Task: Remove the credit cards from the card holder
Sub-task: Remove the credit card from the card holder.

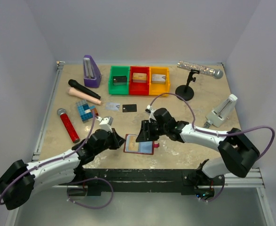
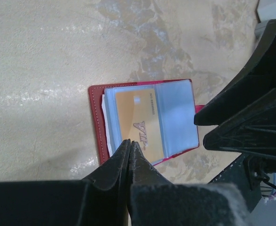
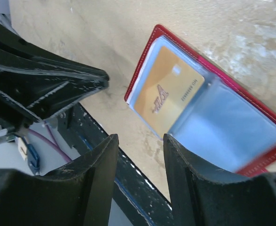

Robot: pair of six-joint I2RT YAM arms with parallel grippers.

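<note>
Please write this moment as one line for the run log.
left claw: shut, at card holder edge | right claw: open, empty | gold card: in holder | black card: on table

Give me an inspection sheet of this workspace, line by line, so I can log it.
Surface: beige mottled table.
Job's things: red card holder lies open, gold card in its sleeve; silvery card and black card lie out on the table.
Clutter: metronome, three trays, black microphone, red microphone, tiled block, white device.
Grippers: left gripper shut, fingers at the holder's edge; right gripper open, empty.
Cables: purple cables loop off both arms.
Surroundings: pale walls on three sides.
</note>
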